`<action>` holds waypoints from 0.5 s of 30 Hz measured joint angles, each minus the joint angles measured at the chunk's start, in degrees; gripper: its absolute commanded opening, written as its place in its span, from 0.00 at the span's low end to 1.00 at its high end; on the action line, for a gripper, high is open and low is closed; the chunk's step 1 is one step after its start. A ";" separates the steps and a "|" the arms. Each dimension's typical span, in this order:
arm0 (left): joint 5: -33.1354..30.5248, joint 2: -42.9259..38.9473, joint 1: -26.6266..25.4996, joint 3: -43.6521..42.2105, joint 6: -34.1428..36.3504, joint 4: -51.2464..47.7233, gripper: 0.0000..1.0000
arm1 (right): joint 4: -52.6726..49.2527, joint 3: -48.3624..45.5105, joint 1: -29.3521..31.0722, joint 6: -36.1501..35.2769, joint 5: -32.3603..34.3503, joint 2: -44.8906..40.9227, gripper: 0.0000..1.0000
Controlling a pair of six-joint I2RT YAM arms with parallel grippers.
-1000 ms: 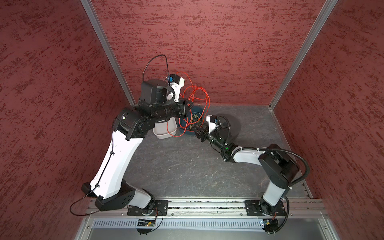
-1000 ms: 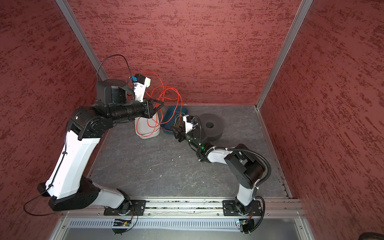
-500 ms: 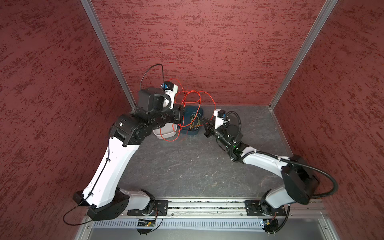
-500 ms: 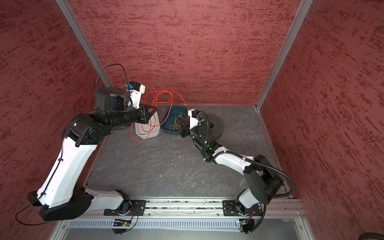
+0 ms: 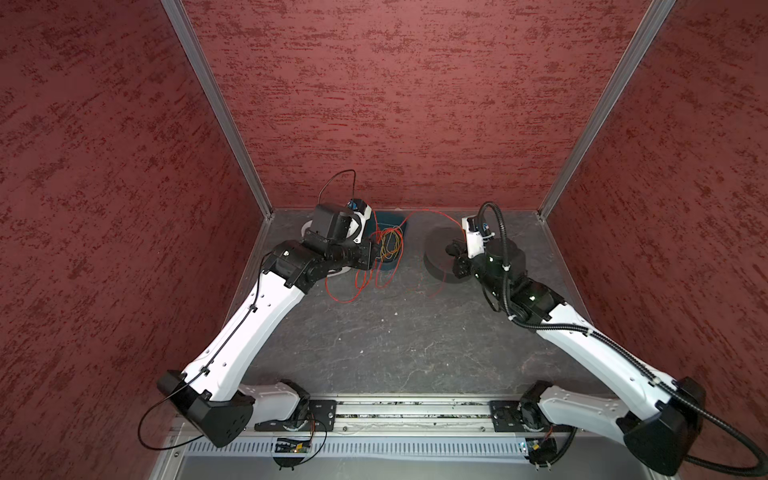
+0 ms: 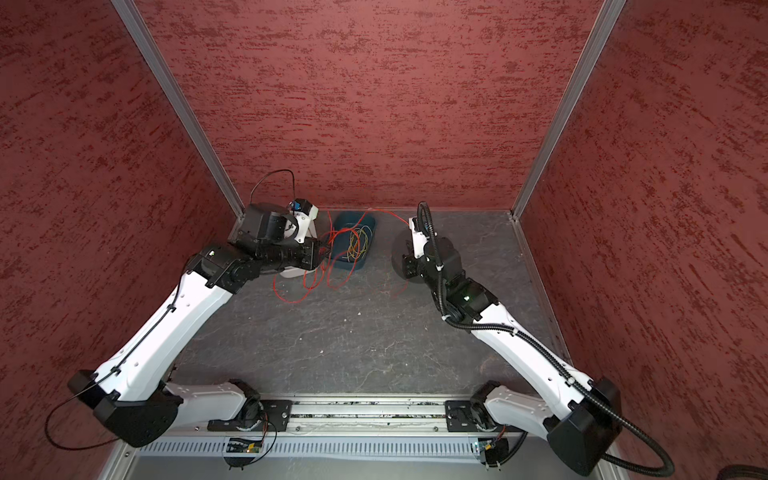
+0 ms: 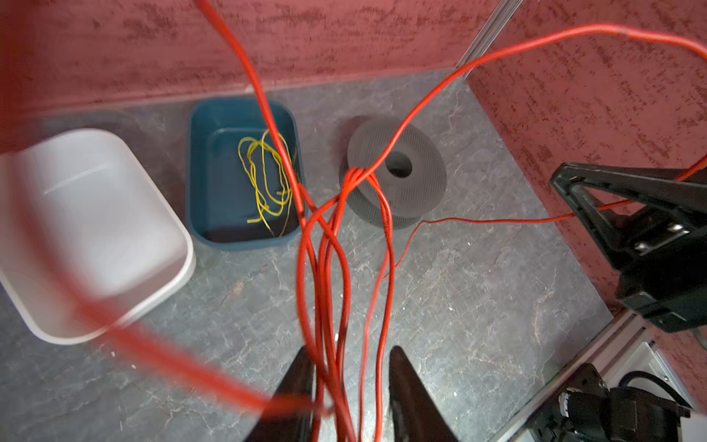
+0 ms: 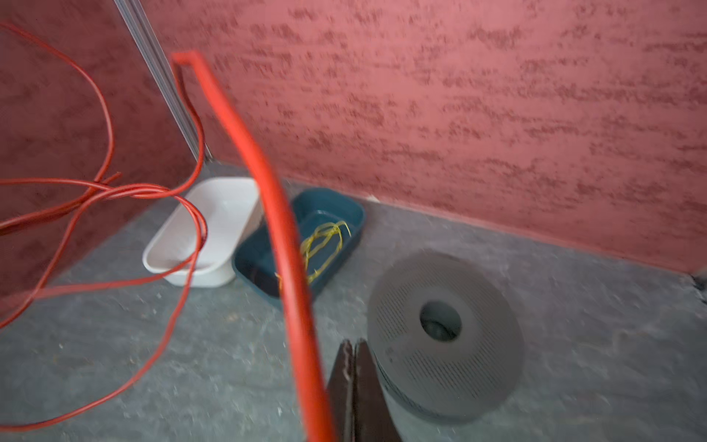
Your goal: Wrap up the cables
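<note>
The cables (image 7: 346,183) are thin red wires, bunched in mid-air above the floor. Several strands hang loosely through my left gripper (image 7: 352,352), which is open. In both top views loops of them (image 5: 341,302) hang in the air below the left gripper (image 5: 376,253). One strand stretches across to my right gripper (image 5: 451,251). In the right wrist view that gripper (image 8: 354,342) is shut, with a red strand (image 8: 289,268) running close along its fingers. The left wrist view shows the strand entering its fingers (image 7: 597,199).
A dark grey perforated spool (image 7: 417,153) stands on the floor by the right gripper. A blue bin (image 7: 202,172) holds yellow-green wires (image 7: 264,172). A white bin (image 7: 95,229) sits beside it, at the back left corner. Red walls enclose three sides.
The right arm has swung right from the blue bin to the spool, drawing a red strand out. The left arm has dropped lower, its jaws have opened, and the loops still hang in the air.
</note>
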 measured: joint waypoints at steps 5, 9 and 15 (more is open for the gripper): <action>3.10 -1.18 2.95 -5.53 -0.76 0.59 0.77 | -4.48 -3.10 -1.86 -0.83 1.73 -3.91 0.00; 5.18 -2.64 5.51 -7.93 -0.98 0.94 0.77 | -6.16 -3.26 -3.43 -0.46 2.80 -3.96 0.00; 7.69 -4.20 7.13 -12.31 -2.32 2.51 0.77 | -6.71 -3.48 -3.82 0.20 3.56 -3.96 0.00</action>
